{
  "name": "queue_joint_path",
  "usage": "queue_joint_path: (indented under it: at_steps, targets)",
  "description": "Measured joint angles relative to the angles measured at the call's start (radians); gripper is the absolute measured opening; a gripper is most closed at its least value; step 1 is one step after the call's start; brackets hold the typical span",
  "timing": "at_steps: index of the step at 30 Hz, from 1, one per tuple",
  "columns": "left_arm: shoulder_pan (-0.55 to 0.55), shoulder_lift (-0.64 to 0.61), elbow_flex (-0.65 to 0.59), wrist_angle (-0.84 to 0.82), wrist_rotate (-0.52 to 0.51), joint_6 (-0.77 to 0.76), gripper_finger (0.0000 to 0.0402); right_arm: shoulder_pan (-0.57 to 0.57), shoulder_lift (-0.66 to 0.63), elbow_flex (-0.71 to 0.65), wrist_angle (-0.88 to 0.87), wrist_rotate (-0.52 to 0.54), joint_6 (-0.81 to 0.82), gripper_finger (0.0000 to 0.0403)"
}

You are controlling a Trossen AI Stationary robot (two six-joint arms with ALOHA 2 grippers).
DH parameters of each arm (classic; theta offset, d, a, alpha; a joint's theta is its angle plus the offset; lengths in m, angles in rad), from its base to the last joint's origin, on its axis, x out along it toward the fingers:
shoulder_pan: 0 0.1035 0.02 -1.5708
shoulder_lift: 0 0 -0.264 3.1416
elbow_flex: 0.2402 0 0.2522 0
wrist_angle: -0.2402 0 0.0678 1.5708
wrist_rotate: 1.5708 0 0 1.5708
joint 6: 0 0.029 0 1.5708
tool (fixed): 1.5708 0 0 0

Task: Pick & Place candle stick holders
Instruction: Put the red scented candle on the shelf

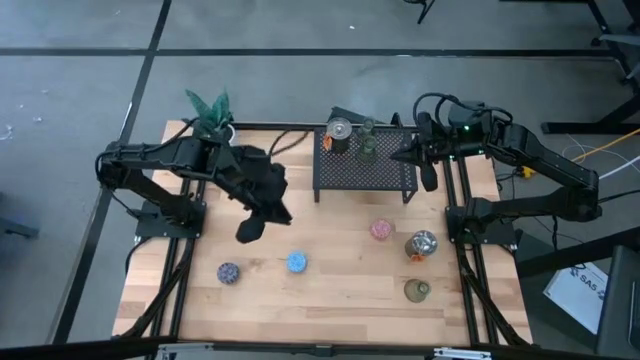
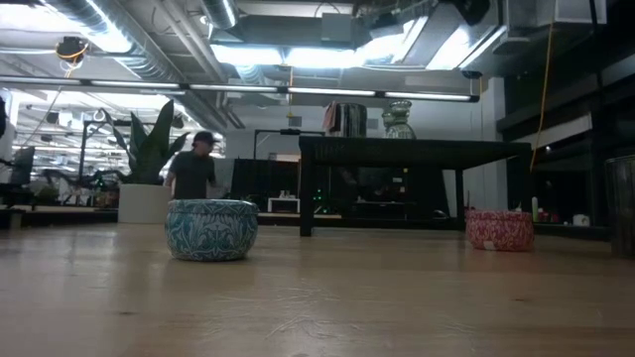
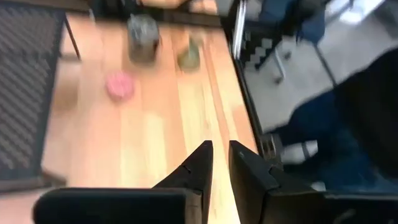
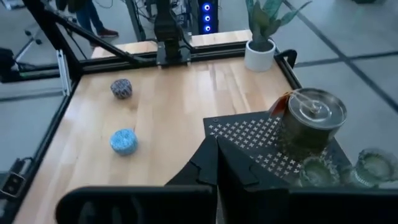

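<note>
Five candle stick holders stand on the wooden table: purple-speckled (image 1: 228, 272), blue (image 1: 296, 262), pink (image 1: 381, 230), silvery (image 1: 421, 244) and olive-green (image 1: 417, 290). On the black mesh rack (image 1: 365, 170) stand another silvery one (image 4: 311, 121) and green glass ones (image 4: 373, 165). My left gripper (image 1: 248, 230) hangs over the table's left half, above and left of the blue holder. Its fingers (image 3: 205, 163) stand a narrow gap apart with nothing between them. My right gripper (image 1: 428, 175) hovers at the rack's right end, shut and empty (image 4: 217, 146).
A white pot with a green plant (image 1: 212, 112) stands at the far left corner. The rack takes the far middle of the table. Bare wood lies between the blue and pink holders. In the low view a person (image 2: 193, 169) stands in the room behind.
</note>
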Motion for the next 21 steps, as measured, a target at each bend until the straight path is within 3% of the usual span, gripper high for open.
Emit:
queue_joint_path:
  at_steps: [6, 21]
  targets:
    - [-0.031, 0.000, 0.000, -0.120, -0.052, 0.024, 0.0083, 0.000, 0.000, 0.000, -0.002, 0.000, 0.106, 0.0000]
    - [-0.048, 0.010, -0.043, -0.131, -0.081, 0.024, 0.0177, 0.041, 0.000, 0.000, -0.003, 0.000, 0.153, 0.0000]
